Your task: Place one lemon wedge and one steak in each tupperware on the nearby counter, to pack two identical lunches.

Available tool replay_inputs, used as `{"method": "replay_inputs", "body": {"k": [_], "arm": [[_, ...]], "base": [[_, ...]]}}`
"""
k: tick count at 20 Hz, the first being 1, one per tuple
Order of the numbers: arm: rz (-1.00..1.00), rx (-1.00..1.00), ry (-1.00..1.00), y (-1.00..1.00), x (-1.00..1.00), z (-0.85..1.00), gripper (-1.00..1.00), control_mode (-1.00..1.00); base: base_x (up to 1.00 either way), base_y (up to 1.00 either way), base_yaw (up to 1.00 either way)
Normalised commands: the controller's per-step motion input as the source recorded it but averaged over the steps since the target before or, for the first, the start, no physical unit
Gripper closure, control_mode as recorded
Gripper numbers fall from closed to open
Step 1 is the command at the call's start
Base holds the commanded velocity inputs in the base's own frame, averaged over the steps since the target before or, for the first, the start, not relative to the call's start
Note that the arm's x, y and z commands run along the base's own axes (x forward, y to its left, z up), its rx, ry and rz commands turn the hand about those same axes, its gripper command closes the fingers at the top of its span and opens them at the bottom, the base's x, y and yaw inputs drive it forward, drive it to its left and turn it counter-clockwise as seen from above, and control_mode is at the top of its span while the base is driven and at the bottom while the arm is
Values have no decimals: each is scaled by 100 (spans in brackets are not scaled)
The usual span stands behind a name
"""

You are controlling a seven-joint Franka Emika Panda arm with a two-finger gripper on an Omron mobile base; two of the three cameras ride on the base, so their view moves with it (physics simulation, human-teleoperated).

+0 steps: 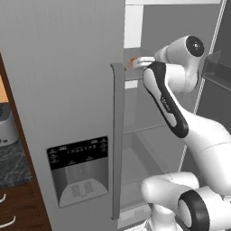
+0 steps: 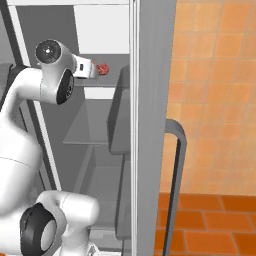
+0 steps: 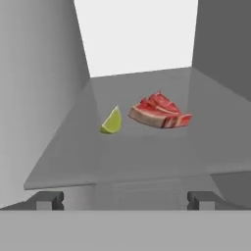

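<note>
I've got the arm reaching up into the open fridge (image 1: 67,67), and through the hand camera the gripper (image 3: 125,200) sits with its jaws spread wide apart, nothing between them. One dark fingertip (image 3: 46,200) pokes up at the lower left of that view and the other at the lower right, with a broad gap across the middle.

Straight ahead of the gripper is a grey fridge shelf (image 3: 68,162), its front edge just beyond the fingertips. On that shelf, further in from the tool, I see a lemon wedge (image 3: 112,121), yellow-green, lying a little left of the gripper's centre line. Just to its right, close but not touching, is a steak (image 3: 160,113), red with pale streaks; it looks like more than one piece stacked or overlapping, though I can't tell for sure. Both lie well clear of the fingers.

From the left base camera, the hand is up at the height of an upper shelf, pointing into the fridge interior, with a bit of red steak (image 1: 134,61) showing just past the door edge. The right base camera has the wrist near the same red steak (image 2: 103,68) on the shelf, the gripper short of it.

Off to the left of the fridge I catch a strip of the counter (image 1: 12,167), dark marbled stone above brown drawers.
</note>
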Motion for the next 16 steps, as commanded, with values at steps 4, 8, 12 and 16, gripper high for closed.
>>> {"method": "replay_inputs", "body": {"k": [4, 8, 12, 16], "arm": [[13, -3, 20, 2, 69, 4, -100, -100], [4, 1, -4, 2, 17, -30, -100, -100], [0, 0, -1, 20, 18, -43, -100, -100], [-1, 0, 0, 36, 30, -58, -100, -100]], "base": [[0, 0, 0], [0, 0, 0], [0, 0, 0], [0, 0, 0]]}}
